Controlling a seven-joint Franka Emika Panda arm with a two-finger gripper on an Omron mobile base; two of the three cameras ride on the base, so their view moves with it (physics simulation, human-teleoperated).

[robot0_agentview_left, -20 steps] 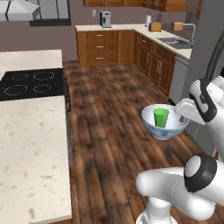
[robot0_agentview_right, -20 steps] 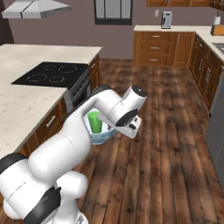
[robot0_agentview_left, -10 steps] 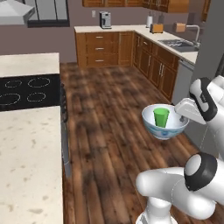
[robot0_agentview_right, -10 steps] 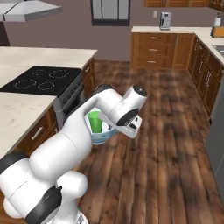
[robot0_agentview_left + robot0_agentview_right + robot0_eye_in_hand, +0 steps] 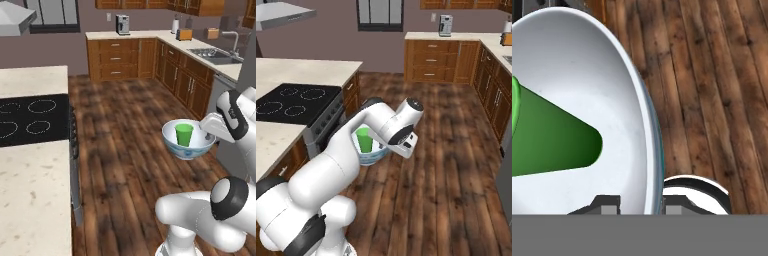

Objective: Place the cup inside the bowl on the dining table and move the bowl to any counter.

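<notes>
Bowl point(image 5: 189, 142) with cup point(image 5: 184, 134) in gripper point(image 5: 641, 206), counter point(image 5: 200, 50) now nearer.

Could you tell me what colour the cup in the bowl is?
Bright green cup, clearest in the left base view.

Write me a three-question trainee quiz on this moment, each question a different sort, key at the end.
1. True or false: the cup stands inside the bowl.
2. What is under the bowl? A) cooktop B) wooden floor C) sink
3. Fill in: the gripper holds the bowl by its ____.

Key: 1 true. 2 B: it is carried over the wooden floor, off the dining table. 3 rim, one finger inside and one outside.
</notes>
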